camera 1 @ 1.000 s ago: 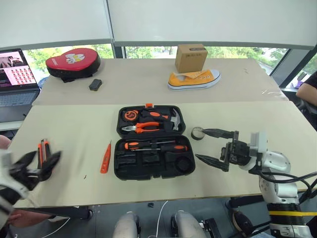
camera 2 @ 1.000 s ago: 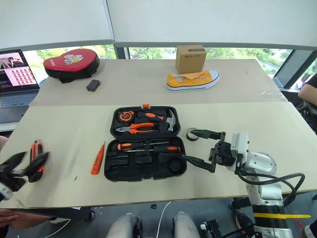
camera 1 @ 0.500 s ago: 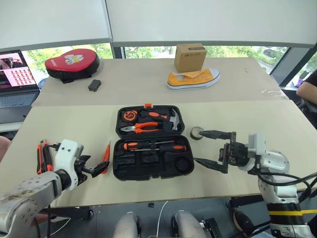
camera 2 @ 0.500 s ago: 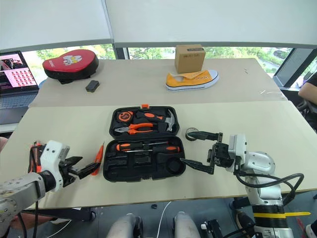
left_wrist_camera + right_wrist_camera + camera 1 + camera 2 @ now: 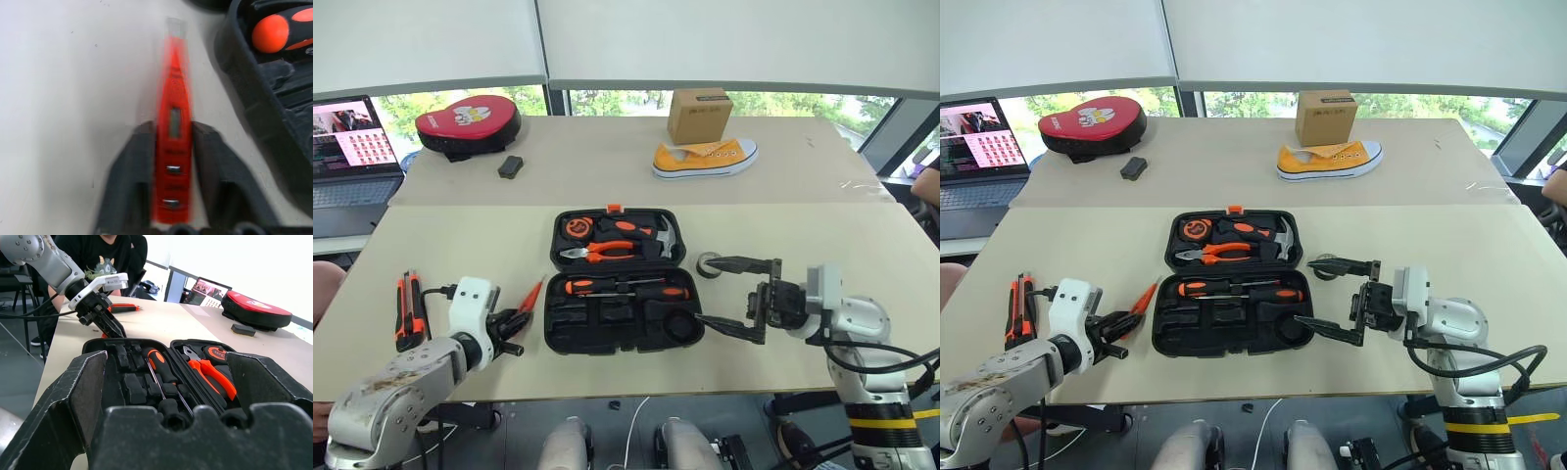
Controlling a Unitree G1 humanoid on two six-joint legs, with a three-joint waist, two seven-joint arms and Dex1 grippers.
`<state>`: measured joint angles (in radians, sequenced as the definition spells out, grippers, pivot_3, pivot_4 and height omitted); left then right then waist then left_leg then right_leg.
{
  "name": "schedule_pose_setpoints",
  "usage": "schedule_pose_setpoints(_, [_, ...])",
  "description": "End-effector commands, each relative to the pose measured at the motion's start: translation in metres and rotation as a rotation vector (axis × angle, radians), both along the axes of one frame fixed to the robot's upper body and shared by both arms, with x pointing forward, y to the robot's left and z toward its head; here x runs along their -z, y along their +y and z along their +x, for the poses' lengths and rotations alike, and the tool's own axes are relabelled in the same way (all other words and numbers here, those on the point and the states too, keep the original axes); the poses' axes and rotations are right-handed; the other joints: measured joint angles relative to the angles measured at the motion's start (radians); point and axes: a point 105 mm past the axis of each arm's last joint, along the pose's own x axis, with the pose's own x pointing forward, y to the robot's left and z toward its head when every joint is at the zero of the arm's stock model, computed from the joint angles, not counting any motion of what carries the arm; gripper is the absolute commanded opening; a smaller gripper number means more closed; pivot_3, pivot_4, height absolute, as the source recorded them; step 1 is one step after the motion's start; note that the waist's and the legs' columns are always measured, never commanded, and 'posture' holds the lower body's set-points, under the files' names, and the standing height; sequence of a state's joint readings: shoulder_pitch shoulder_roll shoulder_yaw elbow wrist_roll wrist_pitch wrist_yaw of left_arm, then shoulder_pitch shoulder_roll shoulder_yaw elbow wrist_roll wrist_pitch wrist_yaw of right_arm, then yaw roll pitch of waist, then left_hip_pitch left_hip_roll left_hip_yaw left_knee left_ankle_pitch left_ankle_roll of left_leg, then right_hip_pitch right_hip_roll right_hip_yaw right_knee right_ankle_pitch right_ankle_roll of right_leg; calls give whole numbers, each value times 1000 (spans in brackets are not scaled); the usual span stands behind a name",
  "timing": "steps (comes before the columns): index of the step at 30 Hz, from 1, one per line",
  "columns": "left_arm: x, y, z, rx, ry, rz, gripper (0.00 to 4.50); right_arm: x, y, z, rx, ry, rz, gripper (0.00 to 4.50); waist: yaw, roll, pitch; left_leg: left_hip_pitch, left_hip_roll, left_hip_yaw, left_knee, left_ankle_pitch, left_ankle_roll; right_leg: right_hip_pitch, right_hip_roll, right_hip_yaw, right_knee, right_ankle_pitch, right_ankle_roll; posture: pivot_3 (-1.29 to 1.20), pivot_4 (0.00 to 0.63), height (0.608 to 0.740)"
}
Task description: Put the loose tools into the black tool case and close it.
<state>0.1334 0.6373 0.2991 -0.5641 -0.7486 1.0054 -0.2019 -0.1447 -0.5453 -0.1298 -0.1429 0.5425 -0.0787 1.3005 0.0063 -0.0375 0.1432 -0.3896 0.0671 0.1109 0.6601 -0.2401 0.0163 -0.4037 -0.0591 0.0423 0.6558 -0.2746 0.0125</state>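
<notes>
The black tool case (image 5: 551,328) lies open at the table's middle, with two black-and-orange screwdrivers (image 5: 626,287) in its near half. My left gripper (image 5: 521,318) is shut on the slim orange tester screwdriver (image 5: 173,142), just left of the case; its fingers (image 5: 210,166) press both sides of the handle. The orange-black utility knife (image 5: 408,308) lies further left near the table edge. Right of the case, my right gripper (image 5: 705,289) stands open, pointing at the case. The small grey tape roll (image 5: 709,264) sits by its upper fingertip.
Pliers, a hammer and a tape measure fill the case's far half (image 5: 612,235). On the back table are a red-and-black padded bag (image 5: 470,122), a small black object (image 5: 510,166), a yellow shoe (image 5: 705,159) and a cardboard box (image 5: 698,115). A laptop (image 5: 347,147) stands far left.
My left gripper has swung in from the table's left edge to the tester screwdriver and shut on it. The right arm has kept still. The camera shifted slightly.
</notes>
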Motion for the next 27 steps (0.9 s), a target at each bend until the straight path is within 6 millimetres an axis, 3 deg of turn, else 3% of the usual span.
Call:
schedule_pose_setpoints(1, [-27, 25, 3, -21, -127, 6, 450, -12, -3, -6, 6, -37, 10, 4500, -3, 0, 0, 0, 0, 0, 0, 0, 0, 0, 0, 0, 0, 0, 0, 0, 150, 740])
schedule_pose_setpoints(3, [-41, 35, 3, 9, -206, 32, 450, -13, -4, -7, 16, -36, 11, 4500, -5, -1, 0, 0, 0, 0, 0, 0, 0, -1, 0, 0, 0, 0, 0, 0, 150, 740])
schedule_pose_setpoints(7, [-70, 8, -2, 410, -390, 73, 450, -16, -9, -8, 44, -30, 5, 4500, -3, 0, 1, 0, 0, 1, 0, 0, 0, -1, 0, -1, 0, -1, -1, 0, 150, 740])
schedule_pose_setpoints(11, [-64, -39, -8, 879, -314, 133, 450, -12, -17, -9, 70, -4, -35, 4500, 7, 0, 1, -2, -1, 3, 0, 0, 0, 0, -2, -2, -4, -2, -3, 0, 150, 740])
schedule_pose_setpoints(13, [-55, -52, -2, 984, -268, 207, 450, -10, -18, -10, 76, 7, -45, 4500, 8, 0, 1, -3, 0, 3, 0, 0, 0, 0, -1, -2, -8, -1, -3, 0, 150, 740])
schedule_pose_setpoints(20, [-27, -77, 24, 1055, -165, 381, 450, -11, -16, -18, 97, 16, -45, 4500, -7, 1, 1, -8, 0, 3, 0, -1, 3, -2, 4, -1, -8, 2, 3, 0, 150, 740])
schedule_pose_setpoints(27, [-14, -84, 30, 1105, -115, 446, 450, -12, -15, -21, 125, 18, -41, 4500, -1, 1, 1, -9, -1, 4, 1, -1, 3, -2, 4, -1, -8, 1, 4, 0, 150, 740])
